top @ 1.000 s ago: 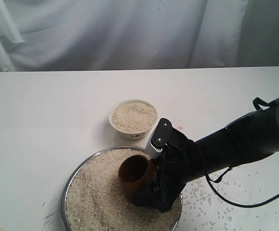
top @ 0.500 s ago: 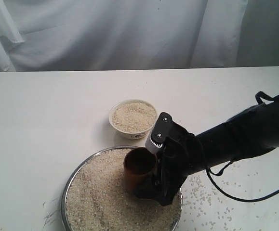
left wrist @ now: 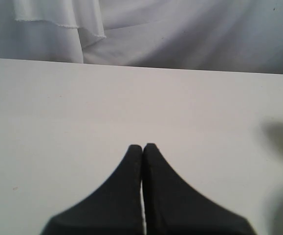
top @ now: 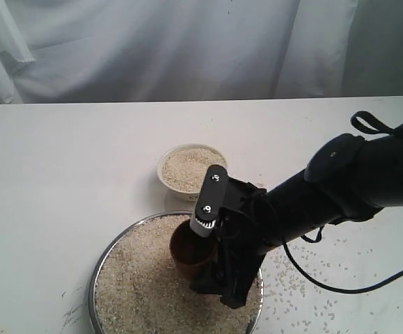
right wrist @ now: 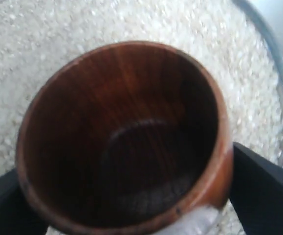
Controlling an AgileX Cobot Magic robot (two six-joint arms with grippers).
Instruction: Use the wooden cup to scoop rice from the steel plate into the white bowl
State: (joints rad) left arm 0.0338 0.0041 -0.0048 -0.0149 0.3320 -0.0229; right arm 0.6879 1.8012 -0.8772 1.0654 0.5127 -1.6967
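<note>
Rice (right wrist: 131, 19) around wooden cup (right wrist: 121, 132)

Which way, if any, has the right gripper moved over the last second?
Yes. In the exterior view the right gripper, holding the wooden cup, swung left: its wrist now overlaps the white bowl instead of standing right of it.

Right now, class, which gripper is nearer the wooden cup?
Right. The right gripper clasps the wooden cup at the rice; the left gripper sits shut over the table, apart from it.

Overview; wrist close above wooden cup (right wrist: 121, 137)
</note>
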